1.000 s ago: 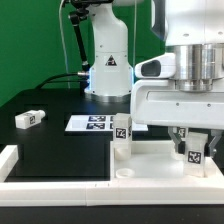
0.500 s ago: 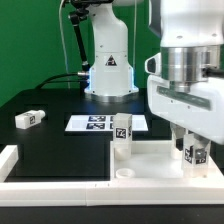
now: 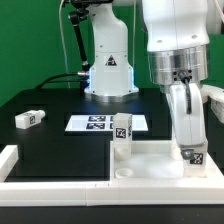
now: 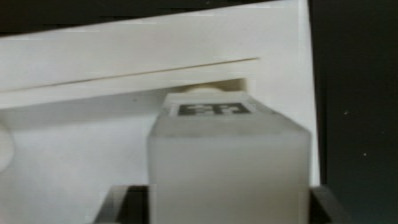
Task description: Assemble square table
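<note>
Looking across the exterior view, I am seeing the gripper [image 3: 190,148] hanging straight down at the exterior view's right. It is clamping a small white tagged block, the held leg [image 3: 196,156]. That leg is standing upright on the slab [image 3: 150,160] of the square table, near the slab's corner on that side. The slab is lying flat at the front of the black table [image 3: 60,150], just inside the low border wall [image 3: 8,160]. A standing leg [image 3: 122,130] is rising from the slab's corner toward the exterior view's left, and it appears to be seated there. A loose leg [image 3: 28,118] is lying on its side well apart, far out on the exterior view's left. The marker board [image 3: 95,122] is sitting behind the slab, in front of the arm's base [image 3: 108,70].

Turning to the wrist view, the held leg [image 4: 228,160] is filling the middle of the picture with its tag facing the camera. Dark finger edges are showing on either side of its near end, so I am judging the grasp firm. The pale slab [image 4: 107,110] is spreading out behind it.

As I read it, the job is running at about the halfway mark. One leg is looking fitted and a second is being worked into its socket. The loose one is waiting, and I am not finding a fourth anywhere.
</note>
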